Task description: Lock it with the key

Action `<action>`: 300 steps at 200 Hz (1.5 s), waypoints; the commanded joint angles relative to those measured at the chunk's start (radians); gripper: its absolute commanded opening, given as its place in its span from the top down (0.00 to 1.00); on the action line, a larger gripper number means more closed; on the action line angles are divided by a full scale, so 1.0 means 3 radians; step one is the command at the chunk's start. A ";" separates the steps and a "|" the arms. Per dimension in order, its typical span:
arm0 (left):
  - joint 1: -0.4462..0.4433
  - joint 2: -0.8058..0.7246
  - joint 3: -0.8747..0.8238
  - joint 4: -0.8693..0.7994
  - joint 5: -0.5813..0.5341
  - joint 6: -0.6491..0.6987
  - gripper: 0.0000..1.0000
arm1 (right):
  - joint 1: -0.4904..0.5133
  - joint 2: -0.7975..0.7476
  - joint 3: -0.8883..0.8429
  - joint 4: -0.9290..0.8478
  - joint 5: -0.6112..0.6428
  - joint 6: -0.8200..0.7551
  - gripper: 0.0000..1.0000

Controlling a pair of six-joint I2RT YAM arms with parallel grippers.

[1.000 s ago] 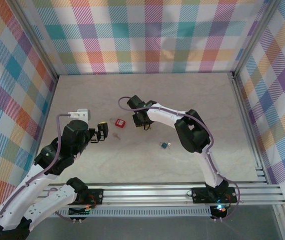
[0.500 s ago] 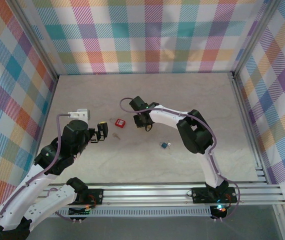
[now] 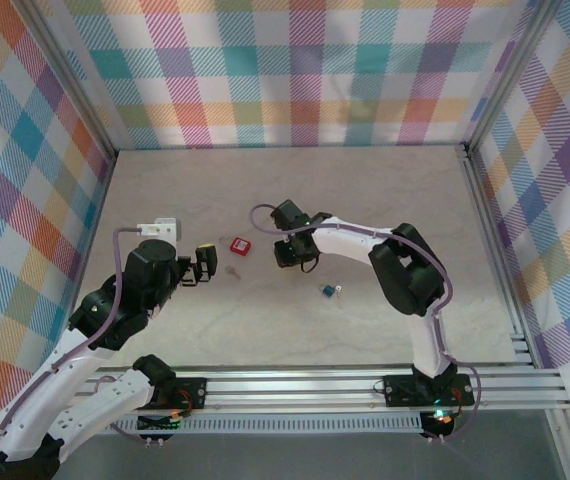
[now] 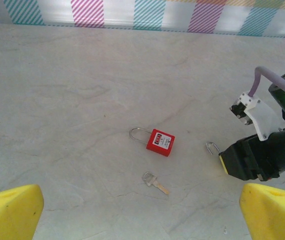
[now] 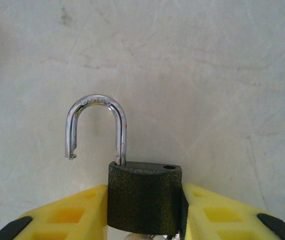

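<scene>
Ok so here's the situation. The right gripper (image 5: 145, 216) has its jaws clamped on the body of the small black padlock (image 5: 144, 195), one yellow finger on each side of it. The shackle (image 5: 95, 125) sticks up toward 12 o'clock in the right wrist view and it's popped open: one leg sits in the body, and the other hangs free off at about 10 o'clock with its notched tip out in the air.

The left gripper (image 3: 205, 264) hangs over the table (image 3: 365, 190) with its jaws spread wide apart and nothing between them.

The key (image 4: 155, 182) is just lying flat on the table, and no gripper is touching it. In the left wrist view it's near the red padlock (image 4: 160, 142), at that lock's 6 o'clock but not touching it, with its round head toward 10 o'clock and the blade toward 4 o'clock. The red padlock lies flat too, its shackle pointing to 9 o'clock. I can't tell whether that one is latched.

From the top camera, the key is just off the left gripper at its 3 o'clock, and the red padlock is at the key's 12 o'clock. The right gripper with the black lock is at 3 o'clock of the red one. A little blue padlock (image 3: 329, 290) sits on its own somewhere between 4 and 5 o'clock of the right gripper, well clear of everything.
</scene>
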 commanded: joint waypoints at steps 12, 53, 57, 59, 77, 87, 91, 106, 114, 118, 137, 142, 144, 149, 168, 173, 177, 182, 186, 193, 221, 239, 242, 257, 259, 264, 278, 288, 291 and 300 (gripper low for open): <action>0.0063 -0.0007 -0.0045 0.0106 0.0042 0.0055 0.00 | 0.0005 -0.0308 -0.0206 0.0166 -0.0190 -0.0044 0.63; 0.0073 0.0016 -0.0042 0.0112 0.0072 0.0048 0.00 | 0.0005 -0.0438 -0.0444 0.0290 -0.0264 -0.0049 0.63; 0.0073 0.0021 -0.0042 0.0111 0.0077 0.0047 0.00 | 0.0004 -0.0452 -0.0469 0.0312 -0.0279 -0.0038 0.63; 0.0073 0.0019 -0.0045 0.0111 0.0084 0.0047 0.00 | 0.0005 -0.0458 -0.0483 0.0320 -0.0289 -0.0039 0.63; 0.0073 0.0040 -0.0036 0.0106 0.0096 0.0047 0.00 | 0.0005 -0.0526 -0.0597 0.0402 -0.0356 -0.0011 0.63; 0.0073 0.0052 -0.0039 0.0106 0.0110 0.0042 0.00 | 0.0004 -0.0562 -0.0670 0.0449 -0.0394 0.0017 0.63; 0.0075 0.0057 -0.0031 0.0101 0.0117 0.0038 0.00 | 0.0005 -0.0579 -0.0697 0.0468 -0.0412 0.0033 0.63; 0.0078 0.0082 -0.0008 0.0075 0.0160 -0.0013 0.00 | 0.0002 -0.0643 -0.0819 0.0551 -0.0481 0.0093 0.63; 0.0078 0.0093 0.0013 0.0054 0.0218 -0.0071 0.00 | 0.0004 -0.0685 -0.0881 0.0585 -0.0507 0.0122 0.63; 0.0078 0.0101 0.0030 0.0034 0.0261 -0.0124 0.00 | 0.0008 -0.0702 -0.0901 0.0598 -0.0513 0.0128 0.63; 0.0078 0.0134 0.0144 -0.0022 0.0605 -0.0369 0.00 | 0.0010 -0.0794 -0.1029 0.0676 -0.0555 0.0192 0.63; 0.0078 0.0144 0.0166 -0.0035 0.0679 -0.0434 0.00 | 0.0010 -0.0815 -0.1065 0.0697 -0.0581 0.0203 0.63; 0.0078 0.0144 0.0175 -0.0037 0.0701 -0.0468 0.00 | 0.0010 -0.0821 -0.1076 0.0706 -0.0590 0.0207 0.63; 0.0078 0.0151 0.0185 -0.0052 0.0759 -0.0558 0.00 | 0.0010 -0.0838 -0.1095 0.0723 -0.0612 0.0220 0.63; 0.0078 0.0162 0.0082 0.0050 0.1050 -0.0869 0.00 | 0.0010 -0.0875 -0.1156 0.0770 -0.0632 0.0233 0.63; 0.0078 0.0166 0.0015 0.0106 0.1122 -0.0954 0.00 | 0.0010 -0.0872 -0.1163 0.0762 -0.0636 0.0234 0.63; 0.0078 0.0170 -0.0038 0.0158 0.1164 -0.1015 0.00 | 0.0009 -0.0872 -0.1163 0.0762 -0.0644 0.0232 0.63; 0.0078 0.0175 -0.0115 0.0224 0.1220 -0.1093 0.00 | 0.0010 -0.0868 -0.1160 0.0761 -0.0657 0.0238 0.63; 0.0078 0.0179 -0.0178 0.0290 0.1255 -0.1151 0.00 | 0.0010 -0.0866 -0.1163 0.0758 -0.0666 0.0238 0.63; 0.0078 0.0190 -0.0294 0.0388 0.1299 -0.1252 0.00 | 0.0010 -0.0861 -0.1160 0.0768 -0.0681 0.0249 0.63; 0.0078 0.0299 -0.0643 0.0727 0.1449 -0.1536 0.00 | 0.0015 -0.0858 -0.1182 0.0783 -0.0703 0.0270 0.63; 0.0078 0.0368 -0.0767 0.0874 0.1506 -0.1640 0.00 | 0.0018 -0.0855 -0.1188 0.0803 -0.0718 0.0291 0.63; 0.0078 0.0380 -0.0787 0.0895 0.1513 -0.1650 0.00 | 0.0025 -0.0855 -0.1193 0.0804 -0.0719 0.0290 0.63; 0.0078 0.0429 -0.0864 0.0994 0.1534 -0.1719 0.00 | 0.0030 -0.0855 -0.1204 0.0817 -0.0719 0.0300 0.63; 0.0078 0.0432 -0.0875 0.1003 0.1538 -0.1728 0.00 | 0.0031 -0.0855 -0.1204 0.0816 -0.0719 0.0299 0.63; 0.0078 0.0449 -0.0904 0.1036 0.1540 -0.1740 0.00 | 0.0031 -0.0854 -0.1204 0.0820 -0.0719 0.0298 0.63; 0.0078 0.0493 -0.0977 0.1123 0.1545 -0.1806 0.00 | 0.0034 -0.0852 -0.1209 0.0819 -0.0714 0.0309 0.63; 0.0078 0.0526 -0.1015 0.1181 0.1550 -0.1826 0.00 | 0.0040 -0.0858 -0.1217 0.0820 -0.0713 0.0310 0.63; 0.0078 0.0538 -0.1028 0.1195 0.1550 -0.1834 0.00 | 0.0038 -0.0860 -0.1219 0.0824 -0.0713 0.0313 0.63; 0.0078 0.0571 -0.1060 0.1254 0.1555 -0.1866 0.00 | 0.0041 -0.0865 -0.1227 0.0825 -0.0713 0.0311 0.63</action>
